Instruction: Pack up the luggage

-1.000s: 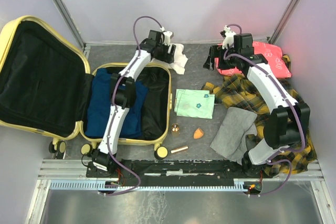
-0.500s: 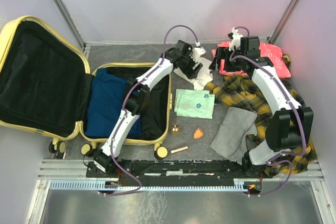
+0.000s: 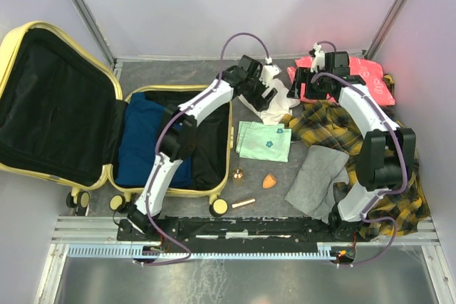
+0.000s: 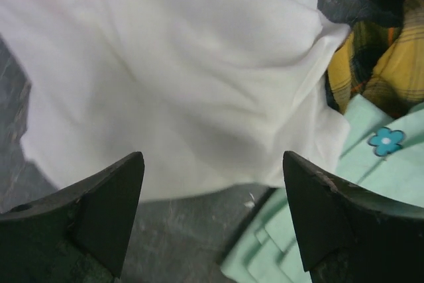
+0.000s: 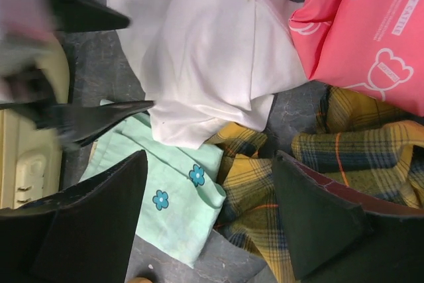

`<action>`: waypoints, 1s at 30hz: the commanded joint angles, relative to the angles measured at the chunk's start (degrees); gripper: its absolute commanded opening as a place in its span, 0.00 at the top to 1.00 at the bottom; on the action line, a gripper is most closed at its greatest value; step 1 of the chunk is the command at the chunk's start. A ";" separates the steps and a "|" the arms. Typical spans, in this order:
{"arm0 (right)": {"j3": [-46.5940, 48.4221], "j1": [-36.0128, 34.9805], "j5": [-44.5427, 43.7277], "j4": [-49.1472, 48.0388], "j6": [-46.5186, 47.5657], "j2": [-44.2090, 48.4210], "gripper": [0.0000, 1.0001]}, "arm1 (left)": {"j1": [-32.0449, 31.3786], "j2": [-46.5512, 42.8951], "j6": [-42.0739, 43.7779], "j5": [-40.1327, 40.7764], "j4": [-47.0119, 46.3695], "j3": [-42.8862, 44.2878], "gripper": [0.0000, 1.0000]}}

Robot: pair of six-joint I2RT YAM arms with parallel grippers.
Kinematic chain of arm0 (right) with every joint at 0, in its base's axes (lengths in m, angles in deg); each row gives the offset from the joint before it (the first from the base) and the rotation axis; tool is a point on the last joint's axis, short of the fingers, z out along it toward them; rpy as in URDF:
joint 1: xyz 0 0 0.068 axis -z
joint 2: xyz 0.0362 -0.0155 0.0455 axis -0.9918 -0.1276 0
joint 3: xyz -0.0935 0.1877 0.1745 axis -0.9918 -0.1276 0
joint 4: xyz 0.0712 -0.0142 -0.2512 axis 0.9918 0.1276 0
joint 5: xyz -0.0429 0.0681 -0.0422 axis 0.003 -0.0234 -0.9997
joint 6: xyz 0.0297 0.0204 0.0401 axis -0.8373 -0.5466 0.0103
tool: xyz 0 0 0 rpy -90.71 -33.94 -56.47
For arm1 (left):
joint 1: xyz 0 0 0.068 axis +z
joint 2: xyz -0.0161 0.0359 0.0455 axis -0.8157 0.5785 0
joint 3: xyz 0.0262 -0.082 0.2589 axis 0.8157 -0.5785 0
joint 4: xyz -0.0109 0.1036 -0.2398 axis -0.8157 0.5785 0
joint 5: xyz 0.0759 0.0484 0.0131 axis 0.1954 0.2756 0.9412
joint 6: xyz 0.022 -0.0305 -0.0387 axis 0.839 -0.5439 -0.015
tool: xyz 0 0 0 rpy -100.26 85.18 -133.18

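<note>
Two grippers out over the far-mid part of the table (image 3: pixel 178 76). L gripper (image 4: pixel 212 164): jaws wide apart, nothing btwn them, hanging over a white cloth (image 4: pixel 179 64); can't tell if the tips touch it, view too close. R gripper (image 5: pixel 211 160): jaws also spread, empty, above the spot where the white cloth, a mint cloth w/ blue flowers (image 5: pixel 179 197) and a yellow plaid garment (image 5: pixel 344 164) meet. Pink packet (image 5: pixel 371 31) w/ bear print lies just beside the white cloth on its R, lower edge over the plaid.

The luggage (image 3: pixel 229 140) sits at the L side of the table, open, lid leaning back to far L w/ black lining showing. Blue garment (image 3: pixel 139 140) lies in the base half. Mint cloth is just R of the luggage rim. Grey cloth (image 3: pixel 317 179) is at near-R, partly on the plaid. Near the front edge are an orange sponge (image 3: pixel 268 181), a small gold item (image 3: pixel 238 174) and a pale tube (image 3: pixel 244 203), all apart from each other.
</note>
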 commanded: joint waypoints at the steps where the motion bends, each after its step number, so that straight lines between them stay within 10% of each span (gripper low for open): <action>1: 4.23 0.01 0.60 -2.47 0.01 -2.10 0.17 | 0.43 -12.21 -17.76 1.33 -10.73 -5.74 0.08; 11: 10.51 0.02 -0.14 -1.28 0.82 -8.08 0.21 | -2.44 -19.67 -44.78 18.99 -21.73 -21.79 0.01; 16: 13.43 -0.27 0.27 -3.23 0.36 -12.47 0.47 | -3.02 -19.62 -54.06 25.55 -21.43 -24.64 0.01; 30: 24.94 -5.38 -4.28 -6.75 3.39 -27.17 0.62 | -3.08 -13.78 -66.08 29.14 -18.71 -25.61 0.01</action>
